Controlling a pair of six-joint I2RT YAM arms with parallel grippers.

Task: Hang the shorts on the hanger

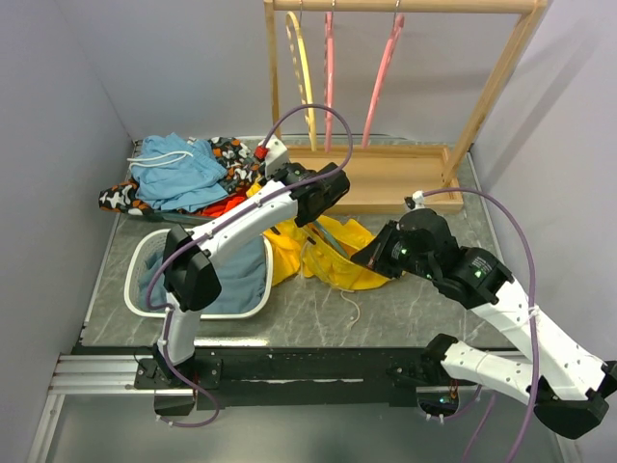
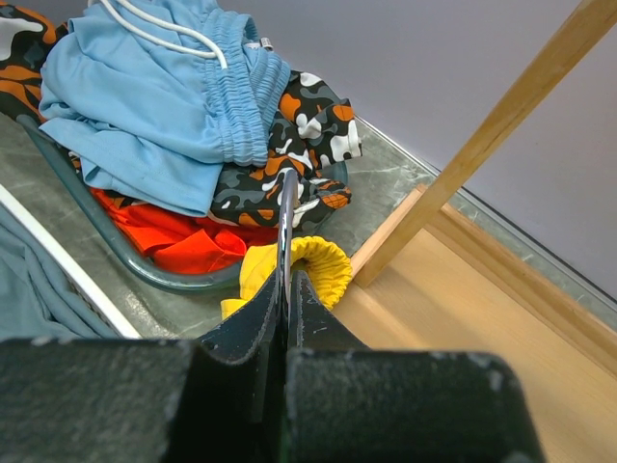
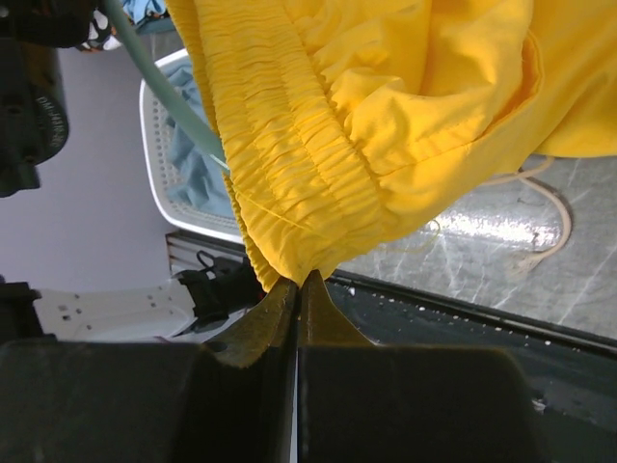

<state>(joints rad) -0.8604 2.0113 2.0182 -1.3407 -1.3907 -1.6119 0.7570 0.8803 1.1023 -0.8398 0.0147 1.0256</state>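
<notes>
Top external view: grey marbled table boxed in by pale lavender walls, with a black rail along the bottom edge carrying both arm bases. At upper centre, a wooden rack with two pink hangers and a yellow hanger hung from its top bar. At upper left, a heap of clothes: light blue shorts on top, a camouflage garment beside them, an orange garment beneath. At lower left, a white basket holding grey-blue cloth.

At mid-frame, just right of the basket: the shorts, bunched, partly on the table, with a white drawstring trailing toward the bottom of the frame.

Left arm. Rises from the lower left base, bends above the basket and stretches toward upper right, ending over the shorts. Left end effector pinched tight on the thin metal hook of the hanger, seen in the left wrist view curving up between the fingers with the yellow waistband just behind. Pale teal arm of the hanger at upper left of the right wrist view, slanting behind the gathered waistband.

Right arm. Comes in from lower right, folds back toward centre, wrist turned toward the left of the frame. Right end effector clamped on the edge of the gathered waistband, raised off the table, yellow fabric filling the upper half of the right wrist view.
</notes>
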